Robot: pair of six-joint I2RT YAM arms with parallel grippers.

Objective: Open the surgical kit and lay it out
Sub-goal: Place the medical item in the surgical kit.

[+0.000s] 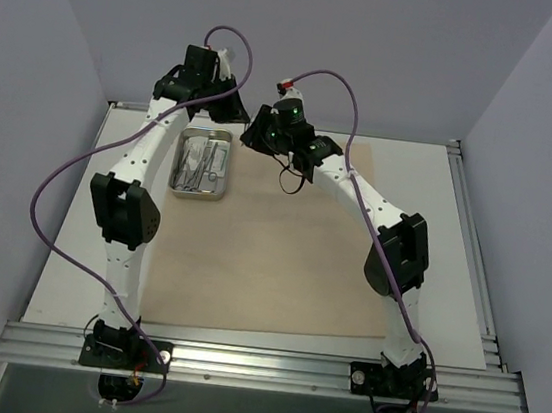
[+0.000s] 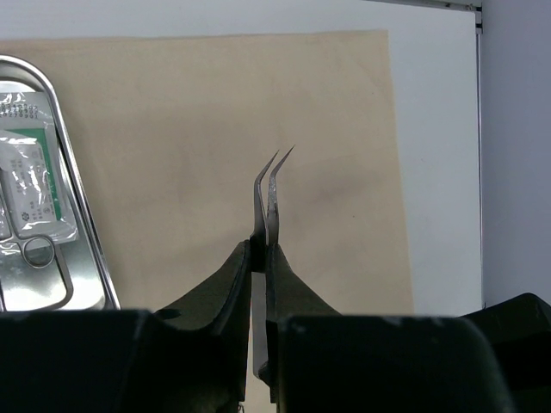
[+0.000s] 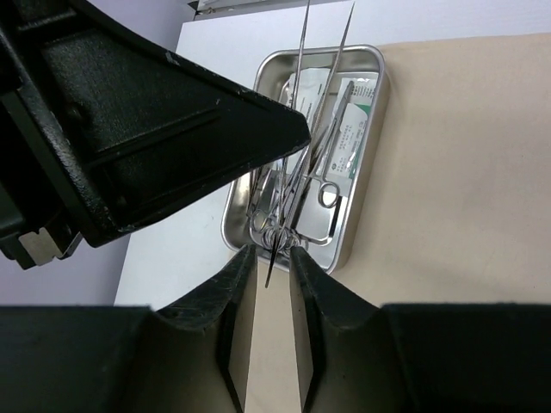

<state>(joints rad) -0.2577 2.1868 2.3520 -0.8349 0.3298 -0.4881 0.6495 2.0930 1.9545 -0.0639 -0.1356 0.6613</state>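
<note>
**Gripping the tweezers above the spread cloth**

The left pincer point(image 2: 260, 245) is clenched on a pair of thin steel tweezers point(image 2: 271, 194) with curved tips, pinched flat between its two black fingers. The tips point away from the wrist camera, slightly apart, in the air over the large beige cloth sheet point(image 2: 215, 112). That sheet lies unfolded and flat on the white counter point(image 2: 435, 172), covering most of its middle.

The small rectangular steel tray point(image 1: 198, 195) sits at the sheet's far left corner, along its left edge, just below the left pincer in the overhead view. Small clear packets point(image 2: 30, 185) with green print lie at one end of the tray. The steel scissor-handled instruments point(image 3: 277, 198) lie lengthwise in it, overlapping one another.

The right pincer point(image 3: 269, 251) hangs close to one short end of the tray. It faces the left pincer, whose black body fills the upper left of the right wrist view. Its fingers point(image 3: 237, 292) stand a little apart, released, grasping nothing. A thin pointed steel end point(image 3: 269, 268) shows in the gap, touching neither finger as far as can be seen. Two long steel prongs point(image 3: 303, 52) run up from there across the tray to the top of that view. I cannot tell whether they belong to the tweezers in the left pincer.
</note>
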